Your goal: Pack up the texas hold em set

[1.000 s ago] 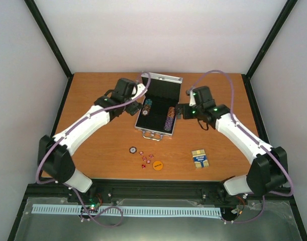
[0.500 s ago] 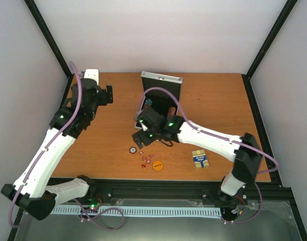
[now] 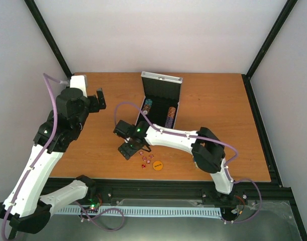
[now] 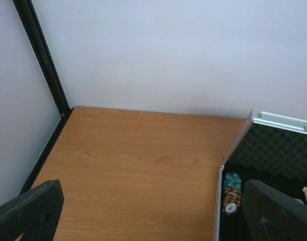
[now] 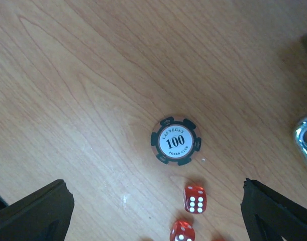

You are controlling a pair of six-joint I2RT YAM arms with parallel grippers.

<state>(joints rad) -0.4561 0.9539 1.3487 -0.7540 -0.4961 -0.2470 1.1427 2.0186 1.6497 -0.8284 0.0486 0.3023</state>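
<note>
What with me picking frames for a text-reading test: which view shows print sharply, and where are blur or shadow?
Right wrist view: the poker chip is sharp, its print readable; the dice cast faint shadows; the right gripper has dark, blurred fingers. Top external view: the orange disc is too small to read. Left wrist view: even light, the case lining crisp.

Top external: fixed high behind the arm bases, angled down and forward. Takes in the whole orange-brown wooden table (image 3: 213, 100) up to the white walls.

Left wrist: raised, facing across the table's far-left part toward the back wall, at middle range. Shares with the top view the open silver aluminium case (image 4: 274, 150) and its column of striped round chips (image 4: 232, 193).

Right wrist: very near, facing straight down on the tabletop. Shares with the top view the tiny red dice (image 5: 195, 198).
</note>
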